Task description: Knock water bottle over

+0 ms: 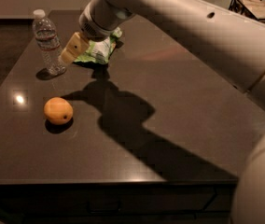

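The water bottle is clear ribbed plastic with a white cap and stands upright near the far left of the dark table. My gripper hangs just right of the bottle, its tan tip close to the bottle's lower half. I cannot tell whether they touch. The white arm reaches in from the upper right.
An orange fruit lies on the table in front of the bottle. A green and white bag lies behind the gripper. The table's left edge runs close to the bottle. A wire rack stands at the far right.
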`<action>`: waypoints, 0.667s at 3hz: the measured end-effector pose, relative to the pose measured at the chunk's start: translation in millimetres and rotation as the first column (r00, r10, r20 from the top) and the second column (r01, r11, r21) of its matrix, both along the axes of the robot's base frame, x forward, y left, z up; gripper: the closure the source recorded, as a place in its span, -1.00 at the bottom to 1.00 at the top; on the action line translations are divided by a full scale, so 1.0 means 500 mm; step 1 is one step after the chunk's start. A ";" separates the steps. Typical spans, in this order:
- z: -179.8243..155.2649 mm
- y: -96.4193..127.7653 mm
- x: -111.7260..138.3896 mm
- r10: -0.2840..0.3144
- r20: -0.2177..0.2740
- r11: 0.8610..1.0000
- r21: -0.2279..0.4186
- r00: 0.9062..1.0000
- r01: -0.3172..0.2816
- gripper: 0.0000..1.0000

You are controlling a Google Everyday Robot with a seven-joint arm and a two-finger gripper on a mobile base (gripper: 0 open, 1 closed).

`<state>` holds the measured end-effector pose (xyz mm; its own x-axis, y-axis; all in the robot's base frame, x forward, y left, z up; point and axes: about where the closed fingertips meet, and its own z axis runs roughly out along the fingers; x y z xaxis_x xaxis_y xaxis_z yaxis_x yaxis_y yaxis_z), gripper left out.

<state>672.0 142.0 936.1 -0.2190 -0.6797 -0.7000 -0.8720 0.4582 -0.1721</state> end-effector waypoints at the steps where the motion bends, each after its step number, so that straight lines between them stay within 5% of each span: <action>1: -0.013 0.037 0.036 0.008 -0.017 0.999 0.036 1.000 -0.007 -1.00; 2: -0.017 0.082 0.057 0.035 -0.028 0.997 0.070 0.999 -0.033 -1.00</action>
<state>700.6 182.9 927.7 -0.2179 -0.6371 -0.7393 -0.8915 0.4382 -0.1149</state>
